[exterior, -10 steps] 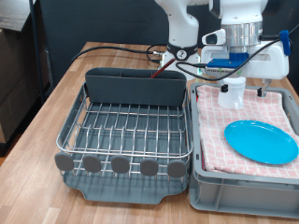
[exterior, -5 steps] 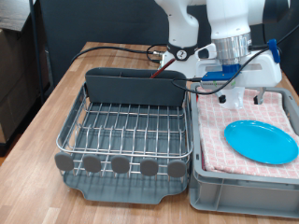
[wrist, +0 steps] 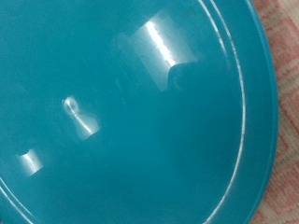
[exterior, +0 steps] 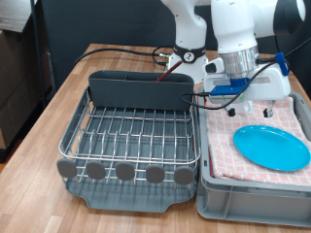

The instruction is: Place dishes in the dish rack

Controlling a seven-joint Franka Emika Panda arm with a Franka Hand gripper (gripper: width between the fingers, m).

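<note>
The light-blue plate (exterior: 271, 148) lies flat on the red-checked cloth in the grey crate at the exterior view's right. It fills the wrist view (wrist: 131, 112), where no fingers show. My gripper (exterior: 240, 101) hangs over the back of the crate, tilted, just beyond the plate and beside the dish rack's corner. Its fingertips are spread wide open. The dish rack (exterior: 131, 136) stands at the left of the crate, its wires bare. I cannot make out the white cup or the wooden spoon for certain.
The tall grey utensil bin (exterior: 141, 90) lines the rack's back. Round grey discs (exterior: 124, 171) run along its front. A black cable trails across the wooden table behind the rack. The grey crate's wall (exterior: 209, 184) touches the rack's side.
The hand has tilted and come down over the crate's back. A white cylinder that stood under the hand a second ago no longer shows plainly.
</note>
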